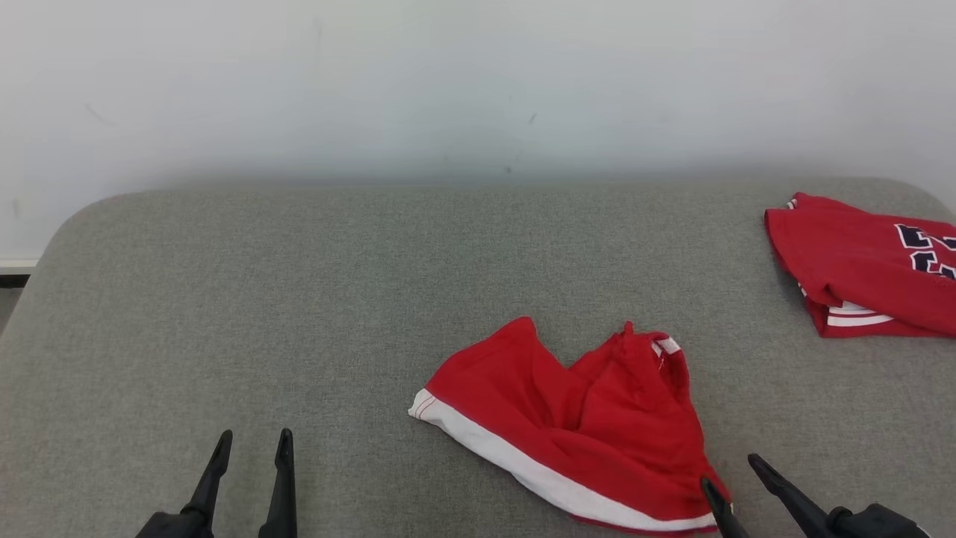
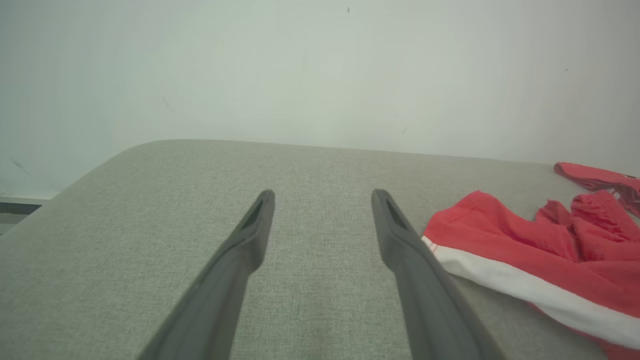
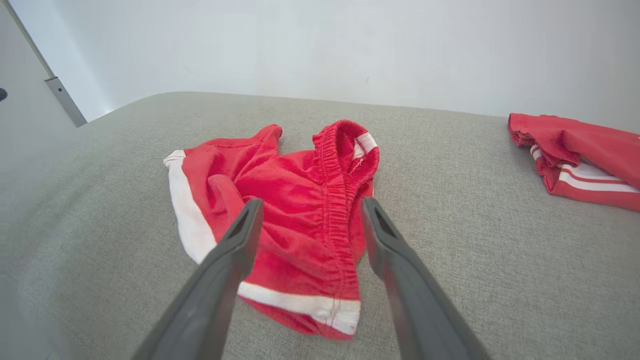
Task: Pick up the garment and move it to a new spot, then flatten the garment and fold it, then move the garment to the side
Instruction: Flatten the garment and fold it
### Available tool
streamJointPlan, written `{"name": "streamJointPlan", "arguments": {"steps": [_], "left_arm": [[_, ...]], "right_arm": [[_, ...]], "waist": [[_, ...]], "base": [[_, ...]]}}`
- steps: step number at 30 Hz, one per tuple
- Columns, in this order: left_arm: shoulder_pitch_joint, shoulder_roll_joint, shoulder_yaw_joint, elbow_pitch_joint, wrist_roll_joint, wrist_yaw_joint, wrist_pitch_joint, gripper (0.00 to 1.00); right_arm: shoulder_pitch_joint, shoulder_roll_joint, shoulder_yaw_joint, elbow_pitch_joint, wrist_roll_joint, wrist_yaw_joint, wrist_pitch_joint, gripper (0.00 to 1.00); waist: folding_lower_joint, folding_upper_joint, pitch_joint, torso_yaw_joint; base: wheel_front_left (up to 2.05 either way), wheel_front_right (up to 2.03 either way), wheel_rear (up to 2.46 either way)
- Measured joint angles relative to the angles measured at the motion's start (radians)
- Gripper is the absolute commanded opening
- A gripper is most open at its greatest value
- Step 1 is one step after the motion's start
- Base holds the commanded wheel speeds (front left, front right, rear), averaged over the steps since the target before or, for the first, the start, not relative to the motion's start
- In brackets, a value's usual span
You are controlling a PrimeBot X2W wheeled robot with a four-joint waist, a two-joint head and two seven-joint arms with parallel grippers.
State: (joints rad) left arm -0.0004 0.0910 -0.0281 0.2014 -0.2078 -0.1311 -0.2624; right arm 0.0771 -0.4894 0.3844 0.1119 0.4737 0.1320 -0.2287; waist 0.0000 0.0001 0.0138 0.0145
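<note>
Grey woven fabric covers the wide padded surface (image 1: pixel 299 299) with rounded far corners. It is set against a plain pale wall (image 1: pixel 448 75) with a few small marks.

From the head view I see the garment (image 1: pixel 582 418), a pair of red shorts with a white band along the hem. It lies crumpled on the near right part of the surface. The left gripper (image 1: pixel 254 437) sits at the lower left, well apart from the shorts, with its two dark fingers spread and nothing between them. The right gripper (image 1: pixel 730 472) is at the lower right with its fingers also spread. One fingertip is at the near right corner of the shorts, but I cannot tell if it touches the cloth.

The right wrist view shows what the head view does not: the gathered elastic waistband of the shorts and a white tag inside it. The waistband runs up between the two open fingers, which pinch nothing. At that view's left edge a grey strip (image 3: pixel 62 95) stands against the wall, possibly a door frame.

The left wrist view shows bare fabric between its fingers, with the white-banded hem just beside the right-hand finger.

A second red garment (image 1: pixel 844 254), folded, with white stripes and dark lettering, lies at the far right edge of the surface, well apart from the shorts. Nothing lies between either gripper and the shorts.
</note>
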Motion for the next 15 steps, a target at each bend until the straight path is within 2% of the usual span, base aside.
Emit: {"name": "streamJointPlan", "arguments": {"steps": [4, 10, 15], "left_arm": [[0.005, -0.002, 0.002, -0.004, 0.005, 0.000, 0.000, 1.00], [0.013, -0.002, 0.005, -0.011, 0.015, 0.000, 0.000, 1.00], [0.013, 0.003, 0.008, -0.017, 0.015, 0.000, 0.000, 1.00]], "right_arm": [[0.006, -0.006, 0.019, -0.030, 0.012, 0.000, -0.001, 1.00], [0.006, 0.011, -0.010, -0.042, 0.007, 0.000, -0.014, 1.00], [0.006, 0.083, -0.126, -0.041, -0.026, 0.000, -0.027, 1.00]], "waist": [[0.0000, 0.0000, -0.007, -0.005], [0.0000, 0.0000, -0.014, -0.008], [0.0000, -0.0001, -0.018, -0.006]], "base": [[0.00, 0.00, 0.00], [0.00, 0.00, 0.00], [0.00, 0.00, 0.00]]}}
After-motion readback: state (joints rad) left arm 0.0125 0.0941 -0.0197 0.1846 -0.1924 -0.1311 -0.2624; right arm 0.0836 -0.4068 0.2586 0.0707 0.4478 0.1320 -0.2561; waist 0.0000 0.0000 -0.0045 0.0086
